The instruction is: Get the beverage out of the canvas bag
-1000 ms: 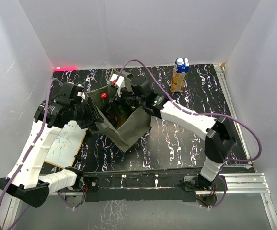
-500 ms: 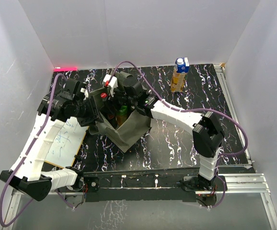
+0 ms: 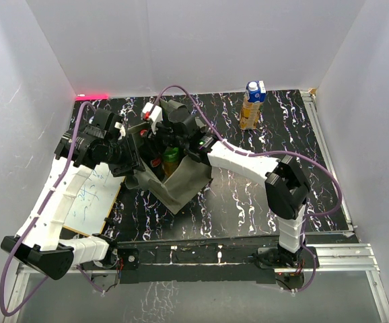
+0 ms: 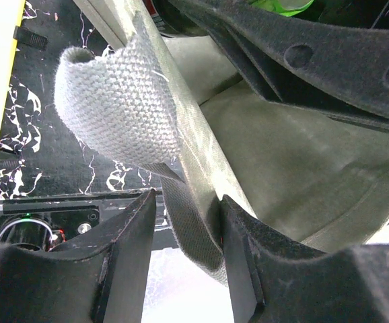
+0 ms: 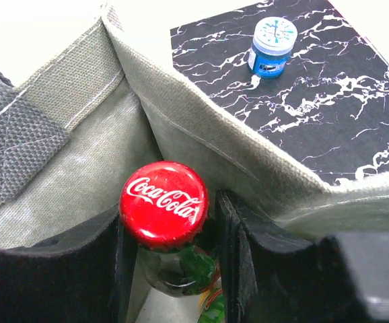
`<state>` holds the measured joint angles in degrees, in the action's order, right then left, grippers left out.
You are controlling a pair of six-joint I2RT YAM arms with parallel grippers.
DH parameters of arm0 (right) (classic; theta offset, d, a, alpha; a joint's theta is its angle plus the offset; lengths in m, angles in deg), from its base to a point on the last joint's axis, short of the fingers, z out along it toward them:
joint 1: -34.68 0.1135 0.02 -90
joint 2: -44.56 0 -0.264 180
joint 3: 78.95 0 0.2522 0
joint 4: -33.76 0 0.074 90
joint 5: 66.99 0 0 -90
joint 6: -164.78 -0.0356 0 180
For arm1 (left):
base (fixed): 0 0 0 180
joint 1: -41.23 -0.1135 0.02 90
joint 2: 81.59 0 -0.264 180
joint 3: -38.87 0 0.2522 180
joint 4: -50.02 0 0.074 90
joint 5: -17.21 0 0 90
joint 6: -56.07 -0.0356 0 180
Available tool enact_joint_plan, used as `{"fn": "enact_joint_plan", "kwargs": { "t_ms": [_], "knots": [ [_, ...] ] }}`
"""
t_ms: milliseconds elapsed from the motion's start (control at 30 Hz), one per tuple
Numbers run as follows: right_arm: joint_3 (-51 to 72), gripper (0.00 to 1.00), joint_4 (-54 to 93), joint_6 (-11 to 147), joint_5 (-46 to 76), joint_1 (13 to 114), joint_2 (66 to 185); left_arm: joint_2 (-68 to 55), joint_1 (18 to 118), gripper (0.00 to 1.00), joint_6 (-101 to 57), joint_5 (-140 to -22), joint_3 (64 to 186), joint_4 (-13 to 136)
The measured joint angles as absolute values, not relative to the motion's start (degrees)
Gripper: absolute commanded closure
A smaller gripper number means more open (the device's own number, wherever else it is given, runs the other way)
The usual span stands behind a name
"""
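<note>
Gripping bottle [image 5: 163, 200]: right end effector [image 5: 171, 232]; left end effector [image 4: 186, 205] pinches canvas bag [image 4: 282, 155].

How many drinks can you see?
2. One Coca-Cola bottle stands in the canvas bag between the fingers of the right gripper; one blue-topped carton stands on the table beyond it. More may hide inside.

Tight: canvas bag [image 5: 201, 134] wall close beside bottle [image 5: 164, 202]; open room above cap.

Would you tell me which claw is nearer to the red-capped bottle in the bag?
The right. The right claw has a finger on each side of the bottle just below its cap, inside the bag. The left claw pinches the bag's wall, away from the bottle.
</note>
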<state>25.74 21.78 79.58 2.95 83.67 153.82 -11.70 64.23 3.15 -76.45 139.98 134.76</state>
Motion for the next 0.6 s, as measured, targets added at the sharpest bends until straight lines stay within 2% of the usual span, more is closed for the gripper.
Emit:
{"fn": "enact_joint_plan", "kwargs": {
  "t_ms": [67,133,600],
  "knots": [
    [26.05,0.88,21.37,79.49,3.19,83.89,153.82,-11.7,64.23,0.59,3.15,-76.43,139.96,134.83],
    [26.88,0.92,20.47,79.36,3.41,84.04,154.08,-11.74,64.23,0.59,3.17,-76.41,139.96,134.81],
    [30.29,0.92,16.67,66.97,13.9,84.59,154.97,-12.05,64.23,0.59,5.49,-76.78,139.31,134.24]
  ]
}}
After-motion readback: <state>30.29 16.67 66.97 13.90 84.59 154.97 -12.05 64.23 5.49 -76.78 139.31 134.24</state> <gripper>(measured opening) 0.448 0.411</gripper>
